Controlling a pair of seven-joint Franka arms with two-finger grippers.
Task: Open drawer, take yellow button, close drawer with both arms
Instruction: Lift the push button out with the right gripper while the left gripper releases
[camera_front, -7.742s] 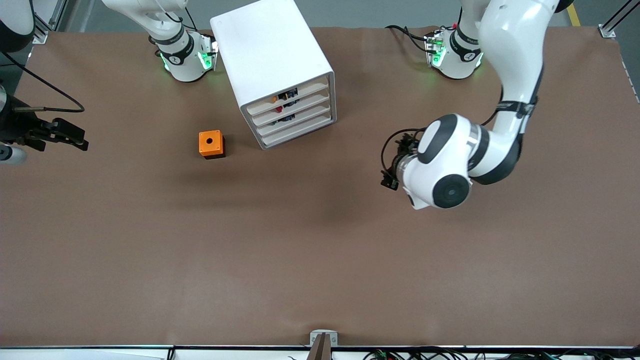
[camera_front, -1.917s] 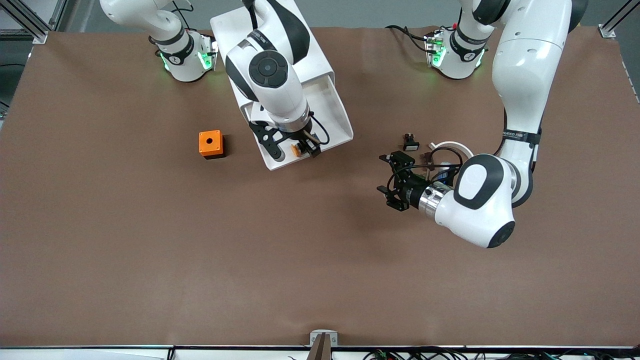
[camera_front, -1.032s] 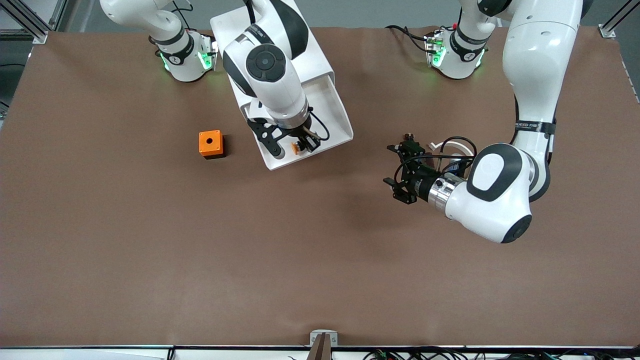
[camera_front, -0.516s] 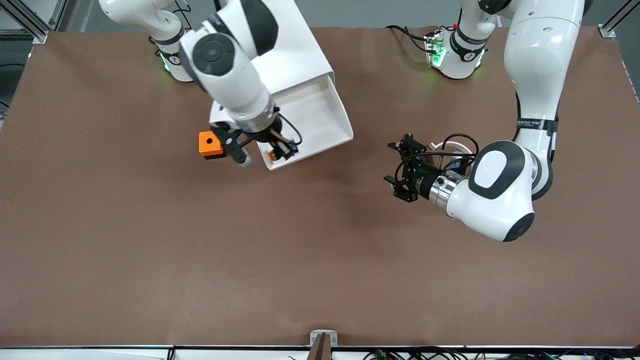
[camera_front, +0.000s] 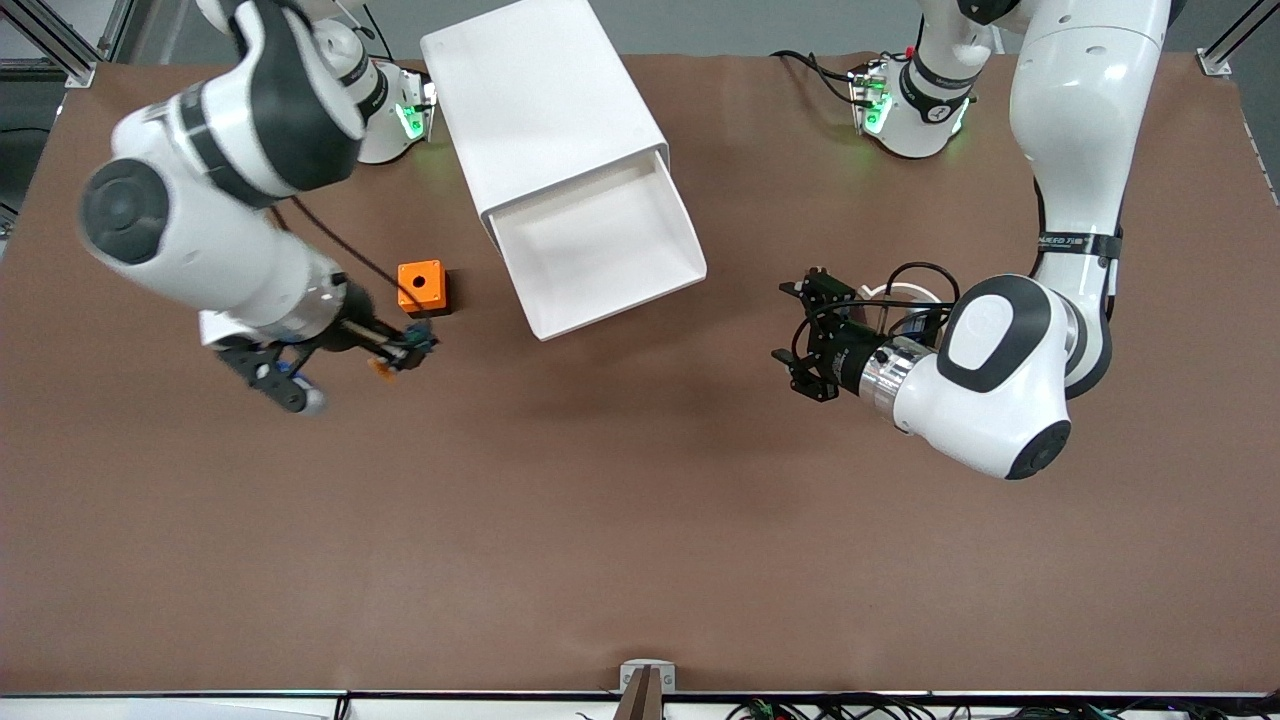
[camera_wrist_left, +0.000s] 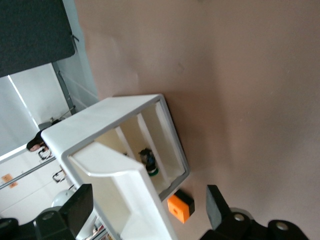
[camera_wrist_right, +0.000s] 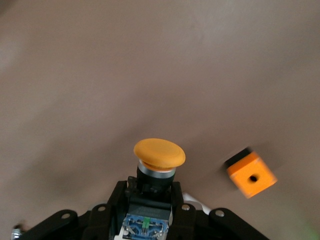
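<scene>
Button (camera_wrist_right: 159, 154) clamped in right pincer (camera_wrist_right: 150, 200) — orange cap outward along its fingers — left pincer (camera_front: 803, 343) apart.

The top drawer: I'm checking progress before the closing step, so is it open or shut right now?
Open. The drawer juts out of the cabinet, its plain white inside bare in the front view.

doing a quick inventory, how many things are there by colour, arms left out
Orange: 2, the orange box on the table and the button held in the right gripper.
White: 1, the cabinet with its top drawer pulled out.
Dark: 1, a small part inside the cabinet.
Total: 4
</scene>
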